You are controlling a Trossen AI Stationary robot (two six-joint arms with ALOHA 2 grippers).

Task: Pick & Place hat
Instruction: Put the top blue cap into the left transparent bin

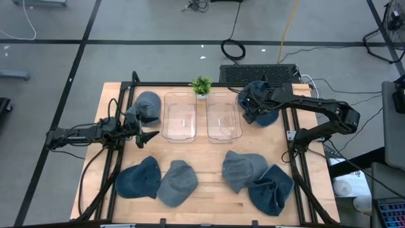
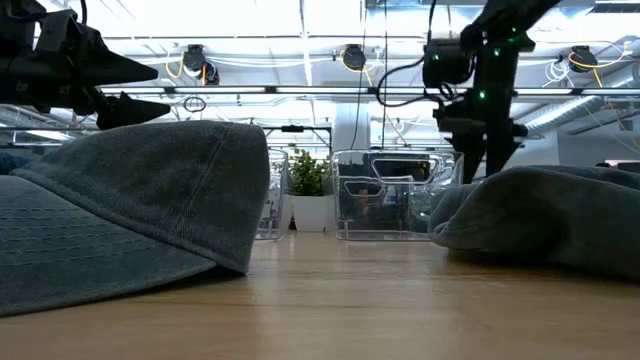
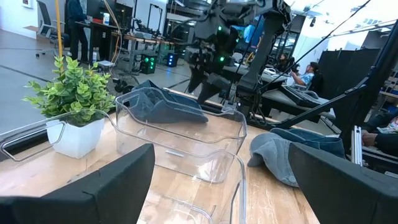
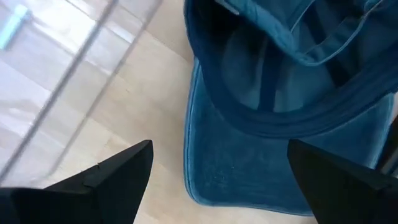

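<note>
The right gripper (image 1: 248,109) hangs over the blue hat (image 4: 273,124) by the right clear bin (image 1: 223,118), fingers wide apart. It should go straight down and pinch the brim. The left gripper (image 1: 147,134) waits, fingers wide too

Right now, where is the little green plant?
In the high view, the plant sits at the table's far edge, in the middle, between the two clear bins.

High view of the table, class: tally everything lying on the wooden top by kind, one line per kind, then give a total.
Hats: 6 (for example the dark blue hat and the grey hat)
Clear bins: 2
Potted plant: 1
Total: 9
</note>
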